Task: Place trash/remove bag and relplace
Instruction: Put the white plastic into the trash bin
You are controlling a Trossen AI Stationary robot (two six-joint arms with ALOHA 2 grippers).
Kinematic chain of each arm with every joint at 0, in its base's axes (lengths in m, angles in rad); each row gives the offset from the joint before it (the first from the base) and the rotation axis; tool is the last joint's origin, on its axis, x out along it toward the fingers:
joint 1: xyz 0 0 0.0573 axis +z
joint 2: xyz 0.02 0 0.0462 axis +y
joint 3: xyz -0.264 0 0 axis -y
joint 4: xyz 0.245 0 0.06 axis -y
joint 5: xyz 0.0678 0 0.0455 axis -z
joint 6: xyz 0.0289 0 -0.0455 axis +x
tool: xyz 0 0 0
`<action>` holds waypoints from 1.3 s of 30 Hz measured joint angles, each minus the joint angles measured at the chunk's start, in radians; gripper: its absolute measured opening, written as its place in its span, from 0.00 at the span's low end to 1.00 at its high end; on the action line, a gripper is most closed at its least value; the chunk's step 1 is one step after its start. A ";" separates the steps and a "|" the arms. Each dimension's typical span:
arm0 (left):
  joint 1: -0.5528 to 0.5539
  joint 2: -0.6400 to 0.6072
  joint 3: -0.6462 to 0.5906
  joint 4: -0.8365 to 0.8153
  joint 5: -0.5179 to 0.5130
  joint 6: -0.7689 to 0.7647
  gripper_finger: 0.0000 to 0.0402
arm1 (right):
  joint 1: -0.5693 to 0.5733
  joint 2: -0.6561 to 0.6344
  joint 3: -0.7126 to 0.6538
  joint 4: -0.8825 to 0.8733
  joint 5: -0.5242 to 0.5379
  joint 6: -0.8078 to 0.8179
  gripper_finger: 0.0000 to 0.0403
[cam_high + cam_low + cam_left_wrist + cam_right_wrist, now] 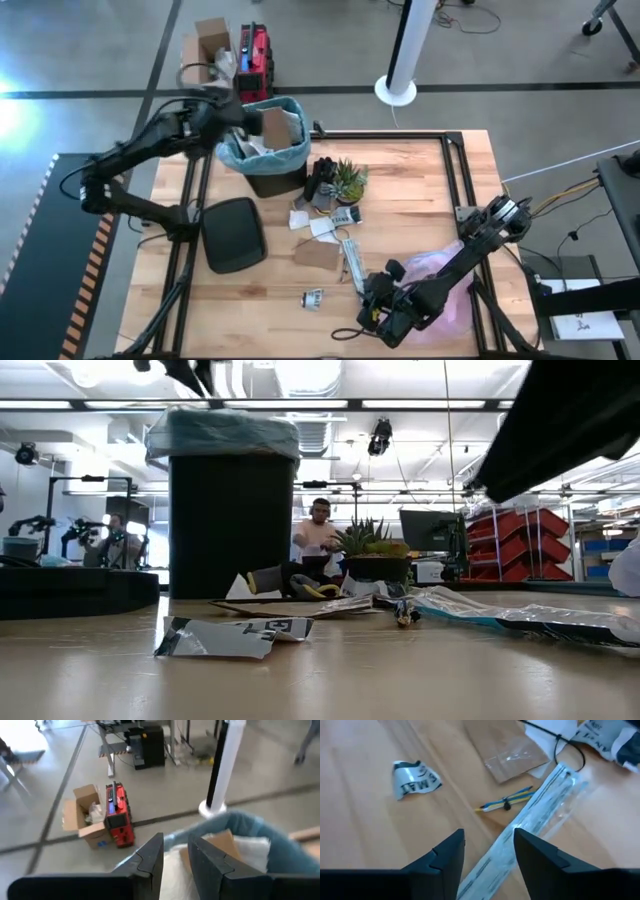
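Over the bin [268, 150] lined with the bag [236, 157], the left end effector [176, 851] stood narrowly parted, seemingly empty, while the right end effector [489, 851], half open above tabletop trash [415, 777], risked shoving scraps aside.

- Bright, even light comes from ceiling lamps [300, 404] in the low view.
- Glare whitens the floor [20, 110] at left.
- The left wrist view is blurred.

Blue-teal bag [262, 150] lining bin, trash [322, 253] tabletop.
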 joint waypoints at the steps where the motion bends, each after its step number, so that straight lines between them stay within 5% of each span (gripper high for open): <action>1: -0.012 -0.022 0.000 -0.004 -0.013 -0.029 0.18 | -0.009 0.003 0.000 -0.002 0.000 -0.006 0.41; 11: -0.352 -0.153 -0.009 -0.044 -0.032 -0.205 0.18 | -0.138 0.026 -0.061 -0.020 -0.074 0.049 0.49; 25: -1.034 -0.016 -0.041 -0.027 -0.489 -0.404 0.17 | -0.166 0.150 -0.058 0.091 -0.225 0.047 0.45; 29: -1.133 0.029 -0.041 -0.027 -0.549 -0.405 0.15 | -0.160 0.171 -0.058 0.092 -0.223 0.053 0.38; 36: -1.195 0.054 -0.041 -0.027 -0.552 -0.454 0.17 | -0.177 0.134 -0.042 0.094 -0.283 -0.126 0.07; 39: -1.202 0.054 -0.041 -0.028 -0.552 -0.455 0.17 | -0.207 0.113 -0.016 0.067 -0.318 -0.183 0.02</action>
